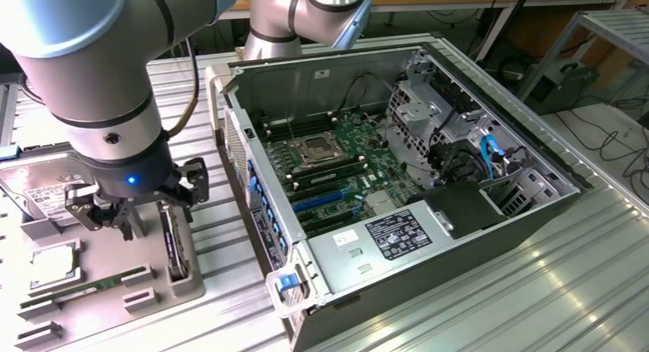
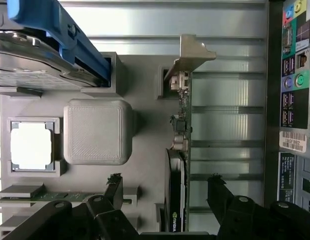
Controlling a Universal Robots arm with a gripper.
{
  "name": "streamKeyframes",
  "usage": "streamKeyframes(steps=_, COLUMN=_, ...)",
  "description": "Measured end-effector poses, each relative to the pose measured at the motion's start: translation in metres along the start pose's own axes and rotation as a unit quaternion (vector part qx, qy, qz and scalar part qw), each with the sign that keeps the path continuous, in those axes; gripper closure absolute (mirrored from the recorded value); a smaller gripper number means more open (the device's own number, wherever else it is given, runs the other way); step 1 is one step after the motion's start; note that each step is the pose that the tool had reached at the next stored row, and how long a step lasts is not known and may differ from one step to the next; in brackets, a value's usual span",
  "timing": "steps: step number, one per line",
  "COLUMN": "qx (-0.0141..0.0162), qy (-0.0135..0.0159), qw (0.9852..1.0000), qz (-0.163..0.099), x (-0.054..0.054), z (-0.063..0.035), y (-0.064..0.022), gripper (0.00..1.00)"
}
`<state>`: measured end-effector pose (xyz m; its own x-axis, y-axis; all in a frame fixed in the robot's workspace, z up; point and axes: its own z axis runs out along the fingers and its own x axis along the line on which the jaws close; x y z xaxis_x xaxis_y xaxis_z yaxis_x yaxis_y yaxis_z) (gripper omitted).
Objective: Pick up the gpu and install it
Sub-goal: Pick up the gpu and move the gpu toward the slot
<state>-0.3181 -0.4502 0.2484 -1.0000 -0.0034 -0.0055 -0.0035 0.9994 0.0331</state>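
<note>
- The gripper point(image 1: 142, 209) hangs over the grey holder tray point(image 1: 142, 257), jaws wide apart and holding nothing.
- The gpu point(image 2: 178, 165) stands on edge in a slot along the tray's edge nearest the open computer case point(image 1: 294, 86), with its silver bracket point(image 2: 190, 54) at one end.
- The card lies between the two fingers point(image 2: 219, 192), which seem clear of it.
- A hard drive point(image 2: 30, 55), a CPU point(image 2: 30, 145) and a RAM stick point(image 2: 50, 196) sit in other tray pockets.
</note>
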Motion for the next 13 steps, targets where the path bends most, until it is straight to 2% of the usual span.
streamKeyframes(steps=3, qx=0.0001, qy=0.0011, qw=1.0000, qz=0.001, x=-0.001, z=0.0059, y=-0.0002, gripper=0.22)
streamKeyframes(steps=8, qx=0.0004, qy=0.0014, qw=1.0000, qz=0.002, x=-0.004, z=0.0135, y=-0.0005, gripper=0.22)
streamKeyframes(steps=10, qx=0.0005, qy=0.0013, qw=1.0000, qz=0.002, x=-0.005, z=0.0151, y=-0.0006, gripper=0.23)
streamKeyframes(steps=11, qx=0.0005, qy=0.0014, qw=1.0000, qz=0.002, x=-0.005, z=0.0155, y=-0.0007, gripper=0.31)
streamKeyframes(steps=13, qx=0.0005, qy=0.0013, qw=1.0000, qz=0.002, x=-0.005, z=0.0165, y=-0.0008, gripper=0.31)
